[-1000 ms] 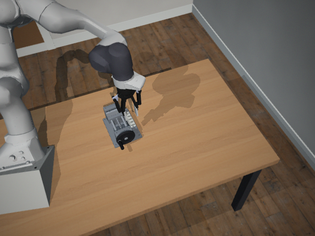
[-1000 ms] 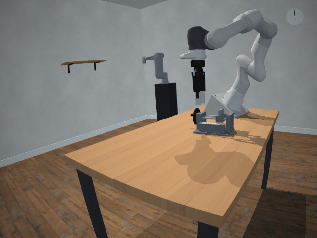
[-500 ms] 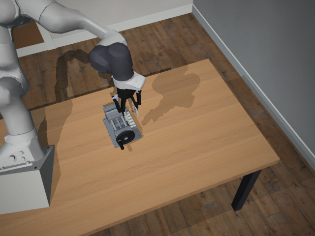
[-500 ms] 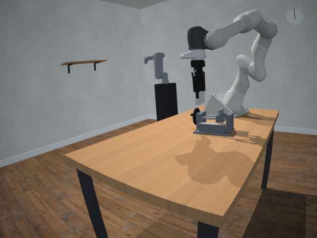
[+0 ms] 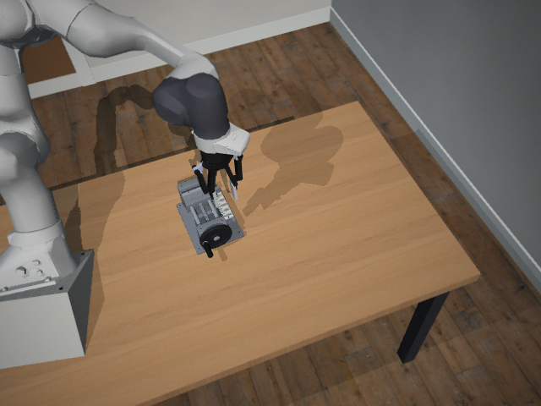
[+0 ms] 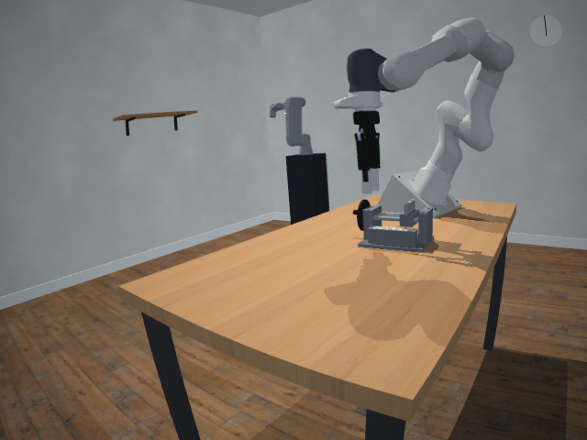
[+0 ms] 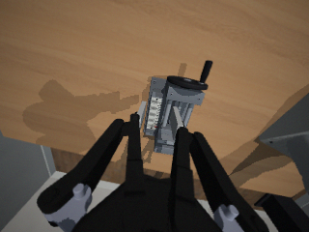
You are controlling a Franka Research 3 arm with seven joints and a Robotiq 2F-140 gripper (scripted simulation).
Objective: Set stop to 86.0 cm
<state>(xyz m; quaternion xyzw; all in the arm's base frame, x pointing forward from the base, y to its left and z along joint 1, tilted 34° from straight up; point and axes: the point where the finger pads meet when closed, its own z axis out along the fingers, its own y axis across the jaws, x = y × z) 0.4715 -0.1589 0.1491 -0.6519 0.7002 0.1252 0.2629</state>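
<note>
A small grey stop fixture [image 5: 209,218] sits on the wooden table, with a black handwheel [image 5: 214,238] and its crank handle [image 5: 209,251] at the near end. A white scale strip [image 5: 223,205] runs along one side. My gripper [image 5: 221,194] hangs above the far end of the fixture, pointing down, well clear of the handwheel. Its fingers stand partly apart with nothing between them. In the side view the gripper [image 6: 367,184] is a short way above the fixture [image 6: 395,229] and the handwheel [image 6: 362,214]. The wrist view shows the handwheel [image 7: 187,83] and scale [image 7: 154,113] beyond the fingers. The reading is too small to tell.
The robot's base block [image 5: 39,305] stands at the table's left edge. A second arm on a black pedestal [image 6: 305,187] stands on the floor beyond the table. A shelf [image 6: 154,115] hangs on the wall.
</note>
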